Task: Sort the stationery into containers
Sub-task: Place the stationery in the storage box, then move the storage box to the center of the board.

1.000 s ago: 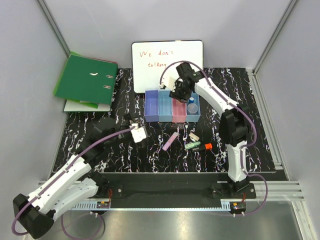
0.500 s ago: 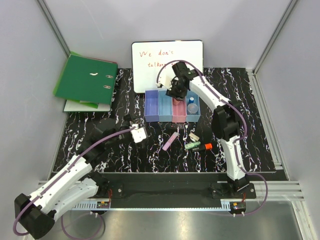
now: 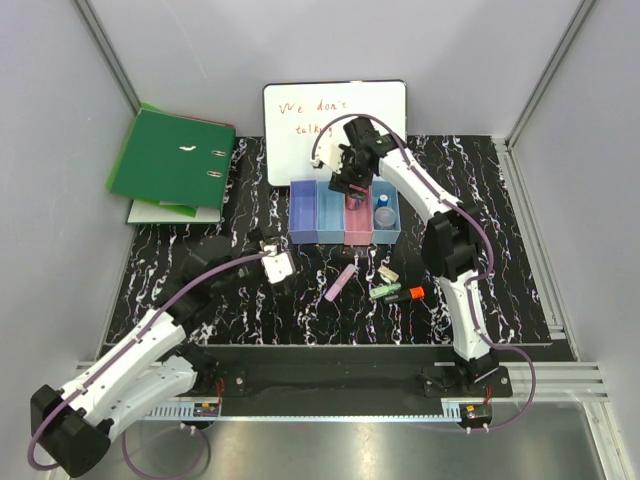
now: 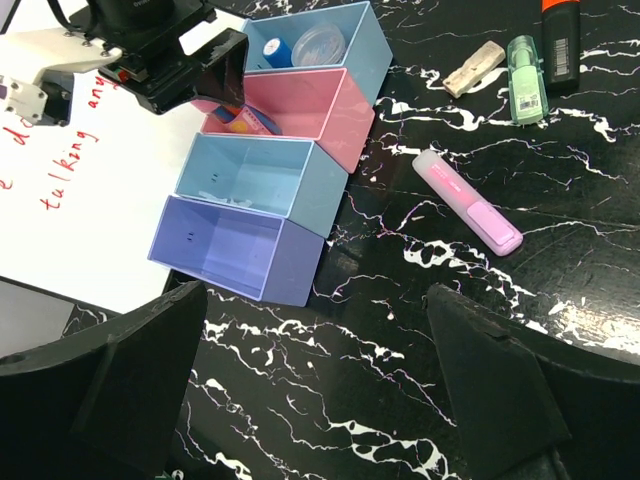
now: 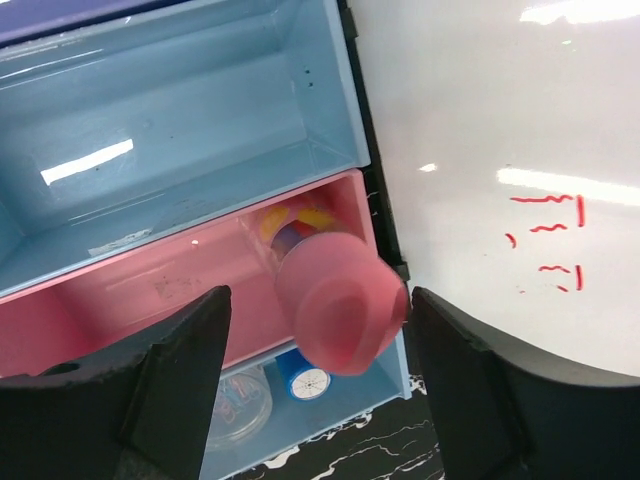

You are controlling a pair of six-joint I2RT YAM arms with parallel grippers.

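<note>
The containers (image 3: 343, 212) are four joined bins: purple-blue, light blue, pink, light blue. My right gripper (image 3: 350, 178) hangs over the far end of the pink bin (image 5: 130, 290), open. A pink-capped tube (image 5: 340, 315) stands tilted in that bin between the fingers and touches neither. The end bin holds a blue-capped bottle (image 5: 308, 378) and a round clear piece (image 5: 240, 405). A lilac marker (image 3: 341, 282), a green highlighter (image 3: 384, 291) and an orange highlighter (image 3: 410, 293) lie on the table. My left gripper (image 3: 275, 262) is open and empty, near the purple bin (image 4: 235, 250).
A whiteboard (image 3: 335, 125) with red writing leans just behind the bins. A green ring binder (image 3: 172, 160) lies at the far left. A small beige eraser (image 3: 388, 273) lies by the highlighters. Grey walls close in the black marbled table (image 3: 250, 310).
My right gripper has moved a little left and farther back, still over the far end of the pink bin. The left arm has barely moved.
</note>
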